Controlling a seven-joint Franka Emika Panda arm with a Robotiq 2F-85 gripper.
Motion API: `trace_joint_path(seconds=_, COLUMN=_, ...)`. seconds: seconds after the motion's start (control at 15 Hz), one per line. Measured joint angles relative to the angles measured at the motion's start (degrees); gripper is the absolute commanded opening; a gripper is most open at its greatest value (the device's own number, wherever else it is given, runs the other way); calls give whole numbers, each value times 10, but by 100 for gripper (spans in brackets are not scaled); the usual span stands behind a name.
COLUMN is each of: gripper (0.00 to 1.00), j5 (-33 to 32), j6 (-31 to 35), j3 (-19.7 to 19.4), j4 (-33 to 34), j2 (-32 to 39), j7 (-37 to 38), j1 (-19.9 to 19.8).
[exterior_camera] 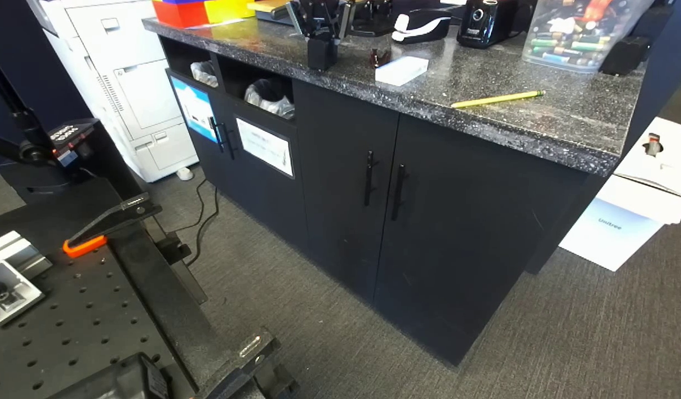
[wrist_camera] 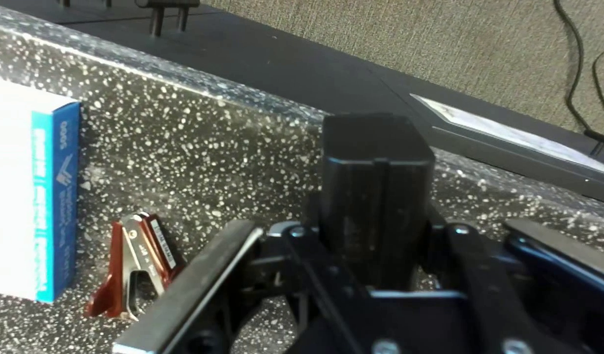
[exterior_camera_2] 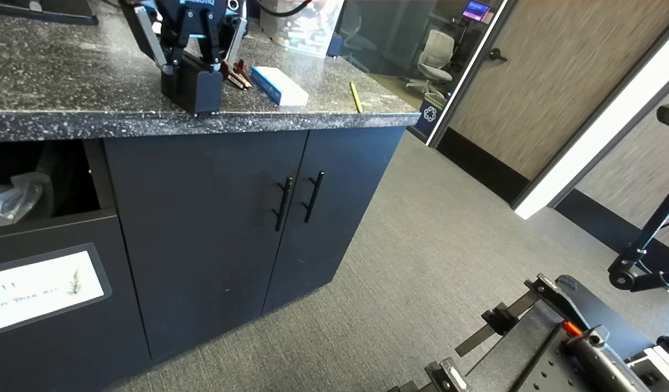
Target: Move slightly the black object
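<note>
The black object, a stubby upright matte block, is at the counter's front edge in both exterior views [exterior_camera: 321,54] [exterior_camera_2: 193,90]. In the wrist view it [wrist_camera: 378,196] stands between the fingers. My gripper [exterior_camera: 324,37] comes down from above with its fingers drawn in on both sides of the block. It also shows over the block in an exterior view [exterior_camera_2: 195,64] and in the wrist view [wrist_camera: 373,228]. The fingertips appear to press on the block's sides, partly dark and blurred. I cannot tell whether the block's underside touches the counter.
On the speckled counter [exterior_camera: 573,122], a red-brown staple remover [wrist_camera: 135,260] and a white-and-blue staple box [wrist_camera: 16,191] lie close beside the gripper. A yellow pencil [exterior_camera: 496,100], a black device [exterior_camera: 479,22] and a clear bin of batteries [exterior_camera: 573,41] are further along.
</note>
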Motion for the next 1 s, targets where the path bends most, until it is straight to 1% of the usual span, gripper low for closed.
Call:
trace_joint_path(seconds=0.07, gripper=75, j5=-1, j6=0, j3=-3, j4=0, j2=0, j7=3, j1=0)
trace_joint_path(seconds=0.27, gripper=98, j5=0, j6=-6, j3=-3, j4=-1, j2=2, j7=12, j1=-2)
trace_joint_path(seconds=0.33, gripper=100, j5=0, j6=-11, j3=-3, j4=0, j2=2, j7=14, j1=-3)
trace_joint_path(seconds=0.53, gripper=100, j5=2, j6=-30, j3=1, j4=2, j2=-7, j7=14, j1=-2)
trace_joint_path(seconds=0.67, gripper=100, j5=3, j6=-61, j3=5, j4=2, j2=-29, j7=12, j1=-1)
trace_joint_path(seconds=0.8, gripper=100, j5=3, j6=-113, j3=5, j4=3, j2=-61, j7=14, j1=2)
trace_joint_path(seconds=1.0, gripper=100, j5=0, j6=-227, j3=-1, j4=5, j2=-124, j7=36, j1=2)
